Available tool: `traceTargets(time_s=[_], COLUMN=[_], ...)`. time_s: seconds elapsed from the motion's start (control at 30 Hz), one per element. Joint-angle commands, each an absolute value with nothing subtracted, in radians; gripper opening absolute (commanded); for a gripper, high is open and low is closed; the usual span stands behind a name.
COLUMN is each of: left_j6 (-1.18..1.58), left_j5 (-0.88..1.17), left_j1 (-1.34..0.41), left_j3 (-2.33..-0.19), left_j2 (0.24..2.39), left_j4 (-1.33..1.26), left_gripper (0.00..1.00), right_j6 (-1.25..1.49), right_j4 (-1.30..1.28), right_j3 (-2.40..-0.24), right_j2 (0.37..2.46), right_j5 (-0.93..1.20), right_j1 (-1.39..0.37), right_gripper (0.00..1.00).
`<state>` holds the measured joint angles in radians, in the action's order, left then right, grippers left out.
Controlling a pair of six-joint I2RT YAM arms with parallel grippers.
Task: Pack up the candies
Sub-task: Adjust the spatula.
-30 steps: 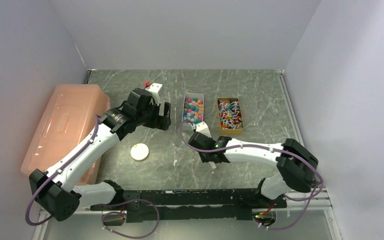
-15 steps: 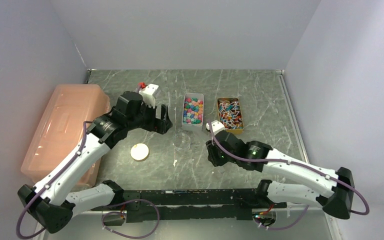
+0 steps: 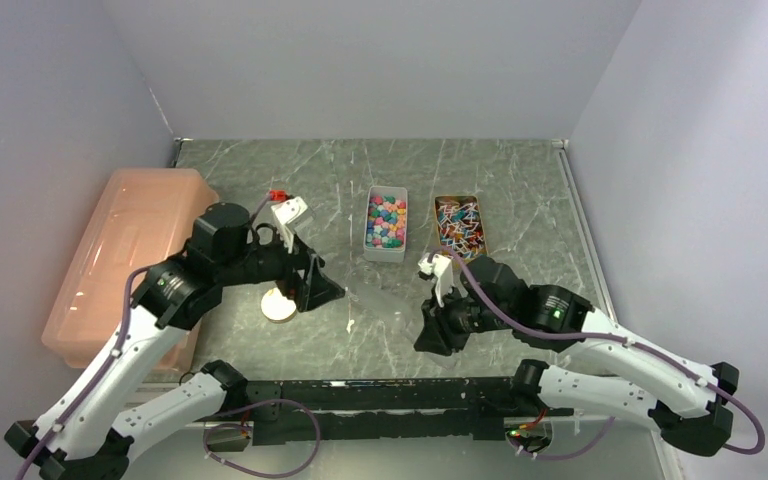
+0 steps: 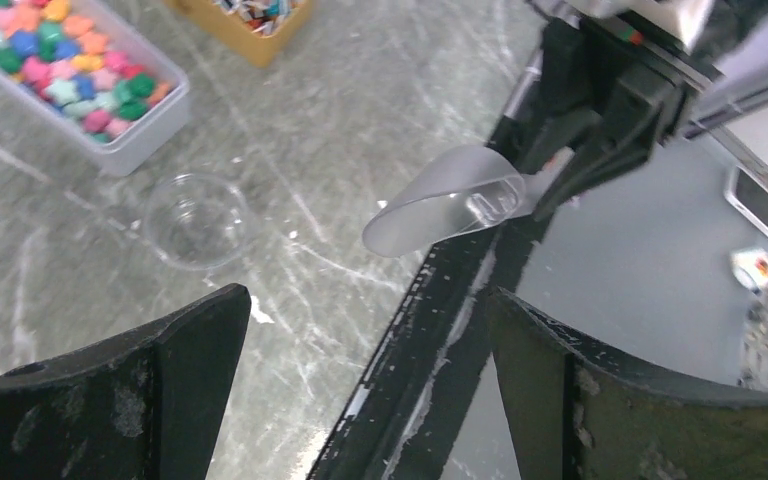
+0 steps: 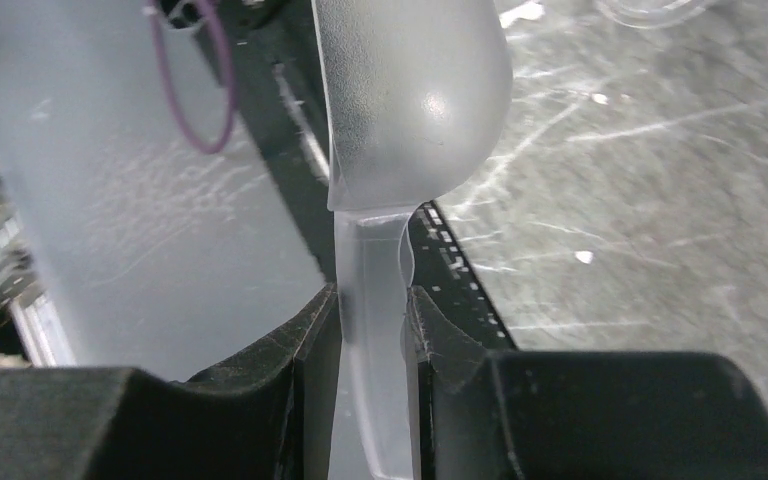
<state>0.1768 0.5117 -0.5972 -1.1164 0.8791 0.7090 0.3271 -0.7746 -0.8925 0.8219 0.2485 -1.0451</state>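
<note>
The candies [image 3: 385, 221] are contained in a white tray [image 3: 382, 257] at the middle of the worktop [image 3: 520, 180]. The right claw [image 5: 372, 300] is positioned well apart from them, near the front edge, and is clamped on the handle of a clear scoop [image 5: 410, 100]. The left claw [image 3: 318, 288] is spread wide with nothing gripped, beside a round cream disc [image 3: 280, 304]. A clear cup [image 4: 198, 220] is set near the tray. Compared with one second ago, both claws have been drawn back from the tray towards the front edge.
</note>
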Motion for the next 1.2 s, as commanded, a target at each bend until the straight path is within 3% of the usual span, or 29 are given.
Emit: traceTargets(time_s=[0.0,0.3,0.43,0.63,0.7,1.0,1.13,1.17], left_j6=[0.13,0.139,0.149,0.192,0.19,0.149,0.149,0.151], left_j5=[0.724,0.863,0.942,1.003,1.007,1.021,1.03,1.035], left_j1=[-0.6,-0.6,-0.6,-0.6,-0.6,-0.6,-0.6,-0.6], left_j3=[-1.108,-1.121,-1.136,-1.109,-1.126,-1.155,-1.148,-1.147], left_j2=[0.838,0.842,0.852,0.85,0.862,0.894,0.89,0.89], left_j4=[0.706,0.684,0.661,0.575,0.572,0.616,0.608,0.601], left_gripper=[0.94,0.94,0.84,0.78,0.69,0.5,0.31,0.22], right_j6=[0.299,0.303,0.286,0.261,0.25,0.267,0.267,0.267], right_j4=[-0.782,-0.687,-0.671,-0.693,-0.691,-0.647,-0.66,-0.662], right_j3=[-0.963,-0.998,-1.042,-1.106,-1.124,-1.129,-1.138,-1.141], right_j2=[0.784,0.76,0.785,0.864,0.888,0.894,0.908,0.912], right_j5=[0.438,0.616,0.641,0.673,0.687,0.697,0.687,0.684], right_j1=[-1.048,-1.048,-1.049,-1.049,-1.049,-1.048,-1.048,-1.048], right_gripper=[0.03,0.03,0.04,0.04,0.04,0.04,0.05,0.05])
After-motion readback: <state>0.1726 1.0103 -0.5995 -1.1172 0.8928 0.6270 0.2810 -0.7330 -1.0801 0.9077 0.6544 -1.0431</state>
